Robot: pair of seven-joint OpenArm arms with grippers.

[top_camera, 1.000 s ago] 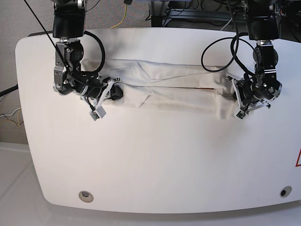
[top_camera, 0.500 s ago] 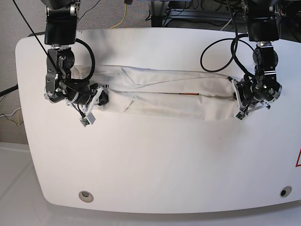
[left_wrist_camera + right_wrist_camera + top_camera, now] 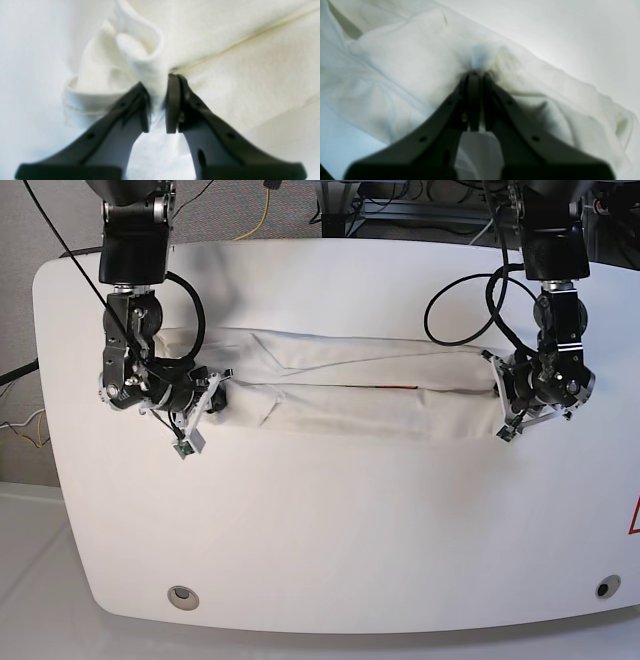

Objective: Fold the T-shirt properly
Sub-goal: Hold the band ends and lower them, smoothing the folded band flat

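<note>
The white T-shirt [image 3: 350, 385] lies as a long narrow band across the far half of the white table [image 3: 350, 530], pulled between both grippers. A thin orange-red sliver [image 3: 400, 386] shows in its middle crease. At the band's right end in the base view, my left gripper [image 3: 500, 395] is shut on a bunched fold of the T-shirt [image 3: 225, 50]; cloth fills the gap at the left gripper [image 3: 157, 86]. At the band's left end, my right gripper [image 3: 215, 392] is shut on the T-shirt [image 3: 407, 62], with fabric puckered at the right gripper [image 3: 479, 75].
Two round holes [image 3: 181, 596] [image 3: 605, 587] sit near the table's front corners, and a red mark [image 3: 634, 518] shows at its right edge. Black cables loop off both arms above the shirt. Behind the table are floor, wires and a metal stand.
My right gripper has moved toward the table's left edge with the cloth, drawing the band longer and flatter. My left gripper has barely shifted. Both grips held.
</note>
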